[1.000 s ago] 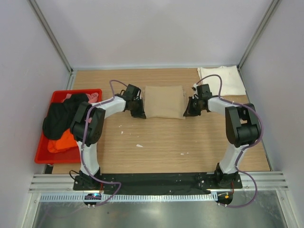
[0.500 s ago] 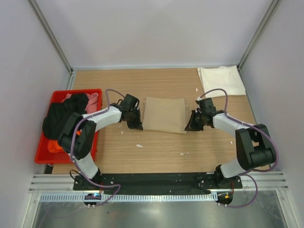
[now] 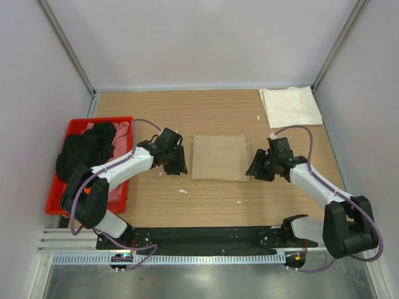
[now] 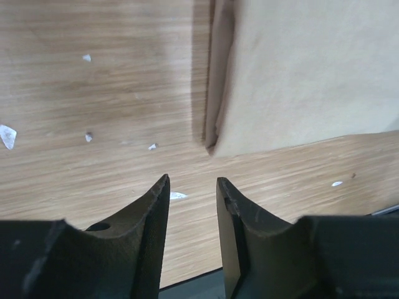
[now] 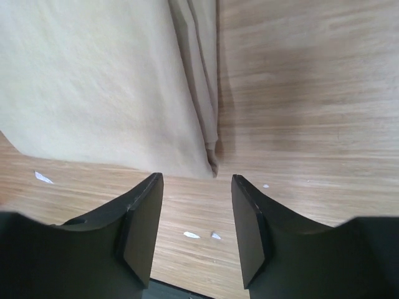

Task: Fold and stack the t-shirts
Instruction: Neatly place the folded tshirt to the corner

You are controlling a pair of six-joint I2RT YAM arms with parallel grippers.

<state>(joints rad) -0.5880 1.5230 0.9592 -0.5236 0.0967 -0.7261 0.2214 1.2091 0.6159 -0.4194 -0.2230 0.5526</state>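
Two arms flank one folded tan shirt [image 3: 218, 157] lying flat at the middle of the wooden surface [image 3: 212, 205]. The shirt is a neat rectangle, its stacked layers showing along both side edges in the wrist views.

The left pincer [image 3: 177, 160] sits just beside the shirt's left edge. Its two fingers [image 4: 153, 212] are parted with bare wood showing in the gap, and they grasp nothing. The shirt's near left corner lies just ahead of the tips, not touching them.

The right pincer [image 3: 255, 165] mirrors it at the shirt's right edge. Its two fingers [image 5: 249, 218] stand a little wider apart and are likewise empty, with the near right corner just beyond them.

A second folded shirt, the cream one [image 3: 290, 106], lies alone in the far right corner, well apart from the tan one.

One red bin [image 3: 78, 121] stands at the left edge of the surface. It holds a heap of loose cloth in which a black shirt [image 3: 81, 152] and a pink one [image 3: 118, 140] can be told apart. How many more lie beneath cannot be counted from here.

A few white flecks [image 3: 182, 190] dot the wood near the tan shirt.
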